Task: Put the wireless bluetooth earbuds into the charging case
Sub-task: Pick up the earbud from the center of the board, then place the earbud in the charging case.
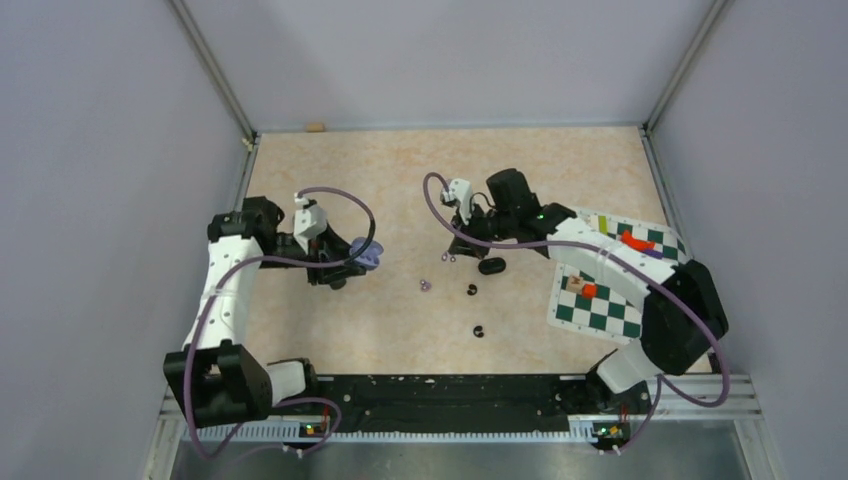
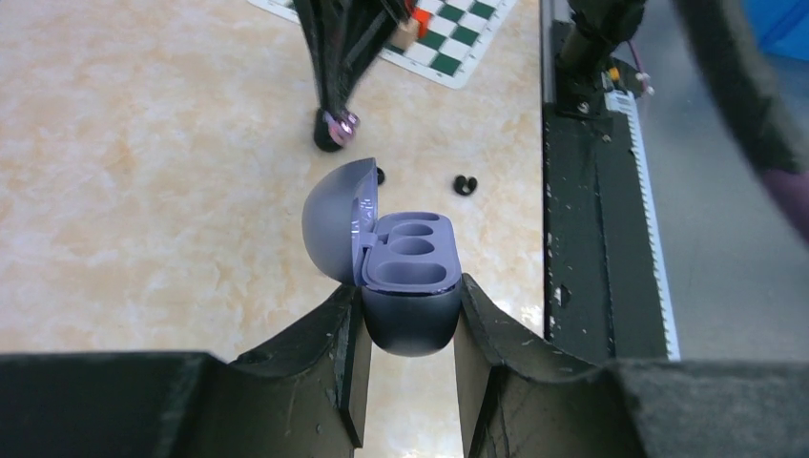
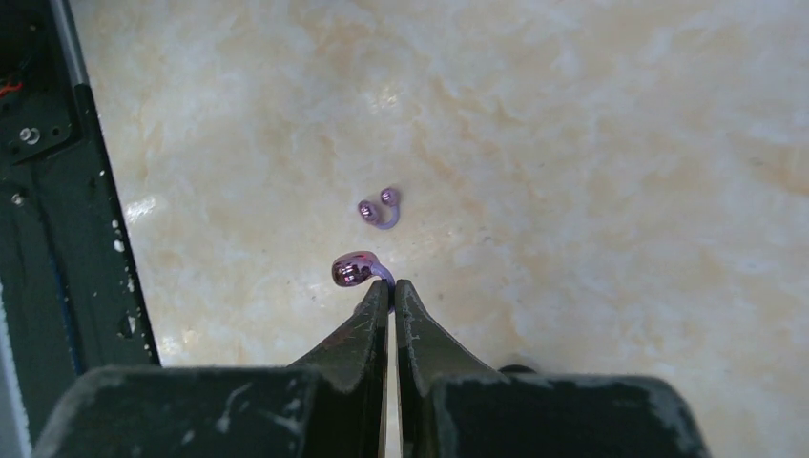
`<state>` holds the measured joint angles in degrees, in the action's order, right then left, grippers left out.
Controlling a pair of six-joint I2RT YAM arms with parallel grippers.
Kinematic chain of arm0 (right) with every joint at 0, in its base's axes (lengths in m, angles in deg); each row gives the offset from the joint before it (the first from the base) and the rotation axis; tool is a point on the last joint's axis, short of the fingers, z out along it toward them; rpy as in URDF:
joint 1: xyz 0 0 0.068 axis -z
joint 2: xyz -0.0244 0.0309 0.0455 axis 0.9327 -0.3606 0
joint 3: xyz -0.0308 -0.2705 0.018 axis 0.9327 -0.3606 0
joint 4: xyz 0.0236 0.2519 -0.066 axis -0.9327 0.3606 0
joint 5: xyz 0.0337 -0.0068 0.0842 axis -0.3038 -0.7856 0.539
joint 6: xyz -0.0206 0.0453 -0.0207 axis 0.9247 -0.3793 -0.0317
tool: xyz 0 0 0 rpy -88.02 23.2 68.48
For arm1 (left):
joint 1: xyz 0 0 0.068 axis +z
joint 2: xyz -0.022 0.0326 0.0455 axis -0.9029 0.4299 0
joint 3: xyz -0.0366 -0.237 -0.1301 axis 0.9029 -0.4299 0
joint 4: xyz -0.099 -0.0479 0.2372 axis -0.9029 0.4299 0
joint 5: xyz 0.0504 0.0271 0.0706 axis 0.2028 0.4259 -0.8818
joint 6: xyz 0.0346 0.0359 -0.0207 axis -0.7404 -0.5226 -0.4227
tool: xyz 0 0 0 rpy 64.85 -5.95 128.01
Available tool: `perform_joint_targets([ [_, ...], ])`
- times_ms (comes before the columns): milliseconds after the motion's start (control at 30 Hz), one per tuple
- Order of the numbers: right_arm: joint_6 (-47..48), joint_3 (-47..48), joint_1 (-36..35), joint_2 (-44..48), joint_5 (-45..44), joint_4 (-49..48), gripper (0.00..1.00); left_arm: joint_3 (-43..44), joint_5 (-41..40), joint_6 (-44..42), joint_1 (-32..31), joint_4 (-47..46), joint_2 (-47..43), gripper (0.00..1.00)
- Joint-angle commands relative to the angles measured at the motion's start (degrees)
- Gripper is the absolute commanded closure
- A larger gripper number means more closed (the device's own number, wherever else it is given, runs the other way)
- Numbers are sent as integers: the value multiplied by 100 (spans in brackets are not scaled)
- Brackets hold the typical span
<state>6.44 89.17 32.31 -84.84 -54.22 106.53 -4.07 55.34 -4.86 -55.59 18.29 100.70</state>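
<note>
My left gripper (image 2: 410, 320) is shut on the base of an open pale purple charging case (image 2: 408, 262). The lid hangs to the left and both wells are empty. In the top view the left gripper (image 1: 358, 259) holds the case (image 1: 372, 254) at centre-left. My right gripper (image 3: 391, 286) is shut on the stem of one pale purple earbud (image 3: 353, 271), above the table. The second purple earbud (image 3: 379, 208) lies on the table just beyond it (image 1: 424, 285). Two black earbuds (image 1: 472, 290) (image 1: 479, 331) lie near the middle of the table.
A closed black case (image 1: 491, 266) lies beside the right gripper (image 1: 449, 256). A green-and-white checkered mat (image 1: 600, 300) with red and orange blocks lies at the right. The black base rail (image 1: 440, 390) runs along the near edge.
</note>
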Motion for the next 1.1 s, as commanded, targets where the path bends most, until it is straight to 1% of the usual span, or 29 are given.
perform_joint_targets([
  [0,134,77,34,741,-808,-351,100,-27,-1020,3212,-550,-2706,-624,100],
  [33,151,143,34,824,-923,-332,100,-271,-1397,3970,-715,-3657,-904,100],
  [133,163,355,34,1120,-1210,-355,100,-1051,-2175,5431,-1157,-5800,-1665,100],
  [167,163,408,33,1217,-1295,-401,100,-1204,-2328,5858,-1265,-6349,-1771,100],
  [267,141,586,34,1478,-1550,-588,100,-815,-2842,6819,-1540,-6962,-1355,100],
  [333,154,779,34,1606,-1633,-662,100,-586,-3133,7202,-1774,-7276,-1141,100],
  [433,119,1055,29,1765,-1646,-771,100,-447,-3422,7287,-2243,-7558,-964,100],
  [533,3,1205,-6,1932,-1630,-980,100,-499,-3674,7272,-2669,-7759,-800,100],
  [633,-126,1190,-86,2119,-1610,-1260,100,-689,-3370,7691,-2814,-8368,-584,100],
  [767,-282,970,-182,2270,-1566,-1477,100,-871,-2763,8707,-2836,-9345,-320,100],
  [833,-427,733,-200,2334,-1540,-1729,100,-1056,-2674,9121,-2867,-9759,-327,100],
  [967,-507,310,-445,2328,-1656,-2183,100,-1521,-2716,9259,-2922,-10167,-529,100],
  [1067,-518,253,-674,2208,-1716,-2226,100,-1841,-2658,9264,-2923,-10461,-620,100],
])
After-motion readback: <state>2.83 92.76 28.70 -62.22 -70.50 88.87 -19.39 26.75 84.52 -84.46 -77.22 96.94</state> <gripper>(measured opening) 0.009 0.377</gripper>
